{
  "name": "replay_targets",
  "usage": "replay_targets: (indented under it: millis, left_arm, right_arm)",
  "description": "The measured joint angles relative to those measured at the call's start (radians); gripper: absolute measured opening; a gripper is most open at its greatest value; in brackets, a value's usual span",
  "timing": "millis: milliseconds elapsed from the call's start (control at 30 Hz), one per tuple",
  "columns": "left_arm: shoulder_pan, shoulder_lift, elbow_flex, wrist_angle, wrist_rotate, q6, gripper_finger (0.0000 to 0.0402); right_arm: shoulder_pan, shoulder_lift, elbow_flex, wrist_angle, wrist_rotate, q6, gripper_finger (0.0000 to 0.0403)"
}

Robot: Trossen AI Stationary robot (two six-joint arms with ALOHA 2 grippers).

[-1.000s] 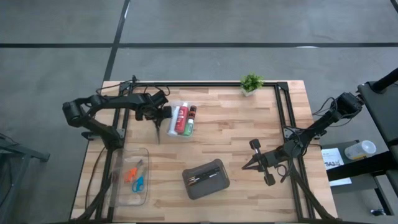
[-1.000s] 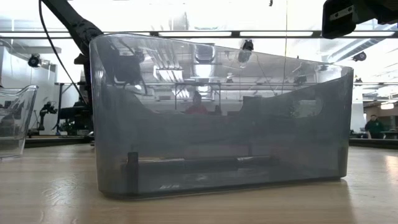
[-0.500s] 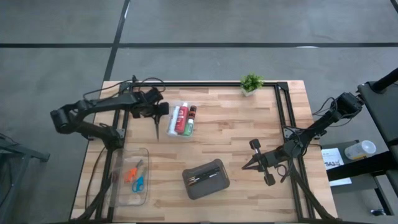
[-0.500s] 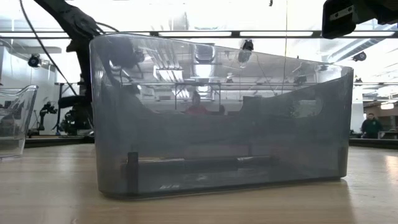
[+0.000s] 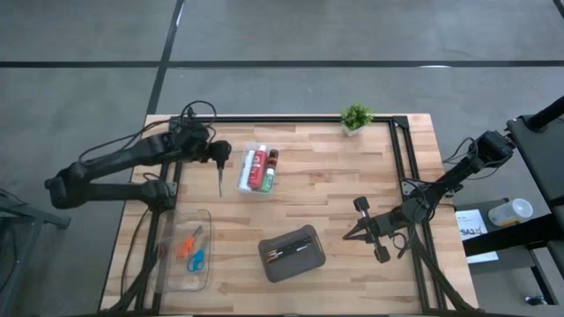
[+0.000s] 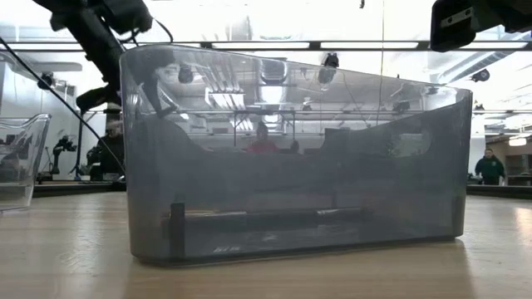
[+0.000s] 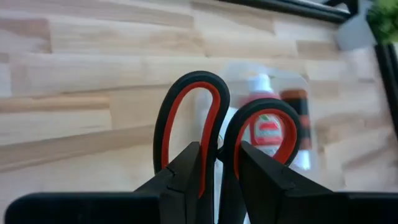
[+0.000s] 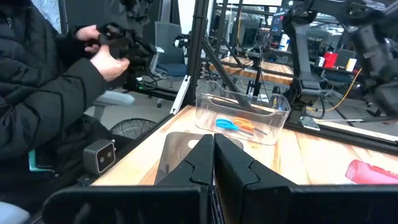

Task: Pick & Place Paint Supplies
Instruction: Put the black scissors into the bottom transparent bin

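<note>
Two-thirds through the scissors step, at a guess: clamped the red-handled scissors (image 7: 193, 81) by the handles in the left gripper (image 5: 218, 158), above the table just beside the paint tubes (image 5: 257, 169), blades hanging down. Saw the orange scissors (image 5: 186, 244) and blue scissors (image 5: 196, 259) lying already in the clear box (image 5: 167, 264) near the table's left front corner. Judged the next move to call for a carry to that box, a lowering over its open top, then a parting of the fingers. Found the right gripper (image 5: 359, 231) pressed together, idle at the table's right side.
</note>
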Motion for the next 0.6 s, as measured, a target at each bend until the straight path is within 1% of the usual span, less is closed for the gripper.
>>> replay_targets:
  millis: [133,300,500,600]
  left_arm:
    - [-0.067,-0.036,0.014,-0.02,-0.006,-0.012,0.0099]
    - [-0.185,-0.069,0.104,-0.076,-0.009,-0.051,0.0099]
    - [-0.413,-0.069,0.198,-0.132,-0.083,-0.144,0.0099]
    - [-0.54,-0.067,0.238,-0.152,-0.123,-0.227,0.0099]
  right_arm:
    - [0.0,0.0,0.0,0.0,0.0,0.0,0.0008]
    - [0.0,0.0,0.0,0.0,0.0,0.0,0.0008]
    - [0.0,0.0,0.0,0.0,0.0,0.0,0.0008]
    - [0.0,0.0,0.0,0.0,0.0,0.0,0.0008]
